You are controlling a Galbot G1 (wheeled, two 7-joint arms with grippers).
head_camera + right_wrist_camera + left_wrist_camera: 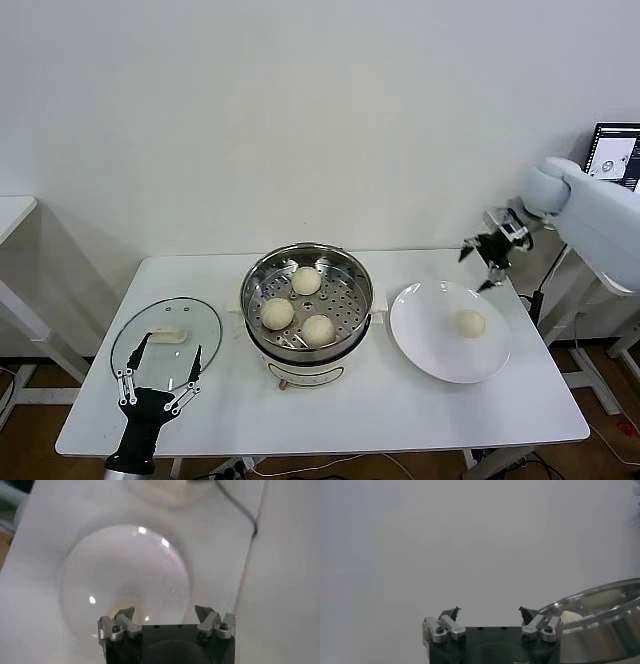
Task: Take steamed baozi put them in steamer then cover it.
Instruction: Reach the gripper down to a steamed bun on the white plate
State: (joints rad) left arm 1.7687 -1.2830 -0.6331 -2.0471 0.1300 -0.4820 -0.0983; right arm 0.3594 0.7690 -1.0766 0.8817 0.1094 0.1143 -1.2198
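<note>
My left gripper (165, 352) gapes at the counter's near-left edge; right gripper (478, 262) (also spread) hovers back-right.

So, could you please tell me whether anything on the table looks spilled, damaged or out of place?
Nothing stands out. Three steamed baozi sit in the steamer, one remains on the plate, and the cover lies flat alongside.

We can't read any text, label, brand or number here; the laptop screen (614, 153) at far right shows only an illegible picture.
</note>
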